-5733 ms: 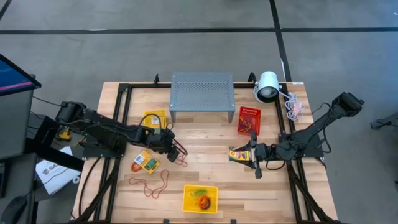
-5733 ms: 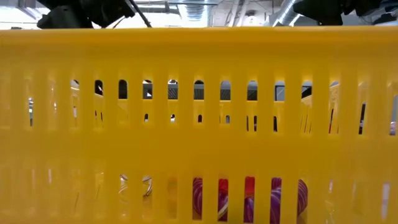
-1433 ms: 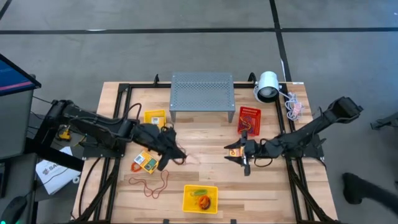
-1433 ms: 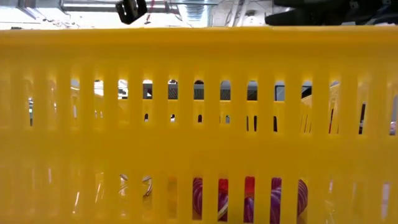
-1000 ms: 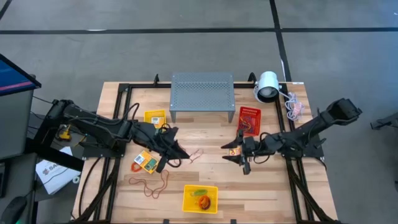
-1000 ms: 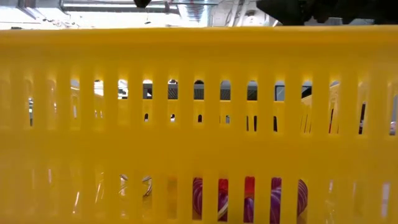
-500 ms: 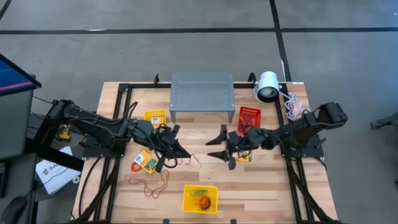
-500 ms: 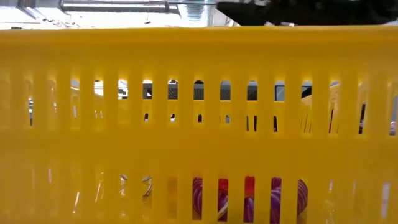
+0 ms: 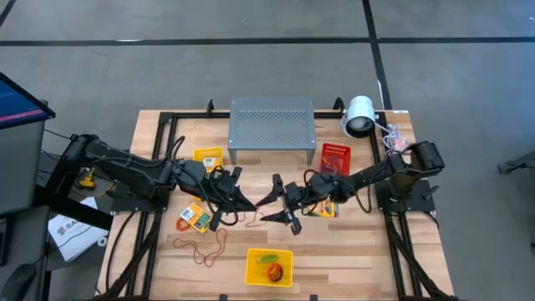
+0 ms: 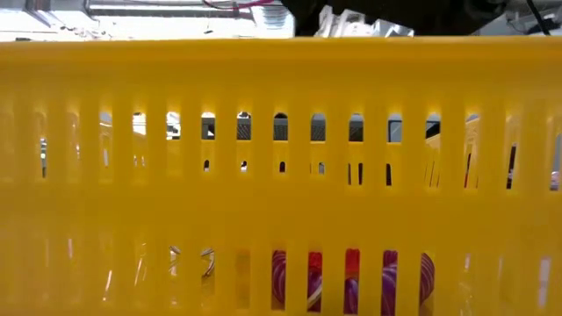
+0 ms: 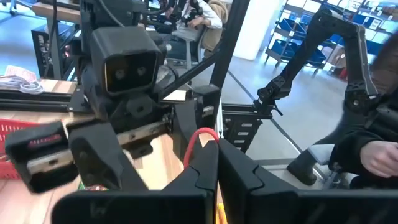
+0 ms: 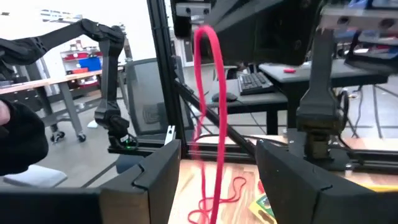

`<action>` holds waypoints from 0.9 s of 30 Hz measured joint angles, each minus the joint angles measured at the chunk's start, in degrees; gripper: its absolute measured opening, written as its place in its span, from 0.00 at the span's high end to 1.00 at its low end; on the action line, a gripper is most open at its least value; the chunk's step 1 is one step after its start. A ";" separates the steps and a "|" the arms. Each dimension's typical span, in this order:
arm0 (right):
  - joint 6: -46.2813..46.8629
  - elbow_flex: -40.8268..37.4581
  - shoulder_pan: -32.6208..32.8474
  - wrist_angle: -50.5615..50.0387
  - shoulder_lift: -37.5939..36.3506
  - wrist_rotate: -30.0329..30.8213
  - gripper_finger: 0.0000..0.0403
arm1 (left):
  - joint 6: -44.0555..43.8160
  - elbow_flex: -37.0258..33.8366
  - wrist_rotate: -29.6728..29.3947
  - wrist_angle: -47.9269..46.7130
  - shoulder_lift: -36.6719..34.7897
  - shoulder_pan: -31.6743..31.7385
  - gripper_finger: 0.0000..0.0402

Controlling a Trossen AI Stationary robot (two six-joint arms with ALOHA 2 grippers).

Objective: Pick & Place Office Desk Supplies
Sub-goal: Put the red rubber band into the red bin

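Holding a red rubber band [image 12: 208, 93] near the yellow basket [image 9: 269, 267], left gripper [image 9: 247, 206] is clamped; right gripper [image 9: 276, 206] gapes open around it; most supplies remain unplaced.

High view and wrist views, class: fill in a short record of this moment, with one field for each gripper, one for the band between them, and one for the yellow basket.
left gripper: shut on the red rubber band, mid-table
right gripper: open, facing the left gripper, fingers either side of the band
red rubber band: hangs as a loop from the left gripper
yellow basket: at the table's front edge, a few items inside
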 joint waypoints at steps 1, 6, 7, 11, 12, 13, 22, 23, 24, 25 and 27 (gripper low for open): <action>0.14 0.43 -0.16 -0.23 0.46 -0.42 0.49 | 0.00 0.00 0.00 0.00 0.00 0.00 1.00; 0.87 1.29 -0.43 -1.09 0.96 -0.58 0.56 | 0.00 0.00 0.00 -0.06 0.00 -0.09 1.00; 0.87 1.29 -0.43 -1.10 0.96 -0.58 0.59 | 0.00 0.00 0.00 -0.06 0.00 -0.09 1.00; 0.87 1.29 -0.41 -0.95 0.49 -0.58 0.78 | 0.00 0.00 0.00 -0.08 0.00 -0.09 1.00; 0.84 1.29 -0.41 -0.92 0.48 -0.58 0.84 | 0.00 0.00 0.00 -0.08 0.00 -0.09 1.00; 0.63 1.29 -0.41 -1.02 0.48 -0.60 0.89 | 0.00 0.00 0.00 -0.09 0.00 -0.09 1.00; 0.02 1.29 -0.39 -0.77 0.48 -3.26 0.99 | 0.00 0.00 -0.70 0.44 0.00 -0.08 0.98; 0.02 1.29 -0.39 -0.76 0.48 -3.44 0.99 | 0.00 0.00 -0.72 0.46 0.00 -0.09 0.97; 0.02 1.29 -0.39 -0.75 0.48 -3.52 0.99 | 0.02 0.00 -0.72 0.44 0.00 -0.09 0.96; 0.00 1.29 -0.39 -0.71 0.48 -3.53 1.00 | 0.30 0.00 -0.76 0.44 0.00 -0.07 0.95; 0.02 1.29 -0.34 -0.67 0.48 -3.53 1.00 | 1.65 0.00 -1.01 0.46 0.00 -0.07 0.92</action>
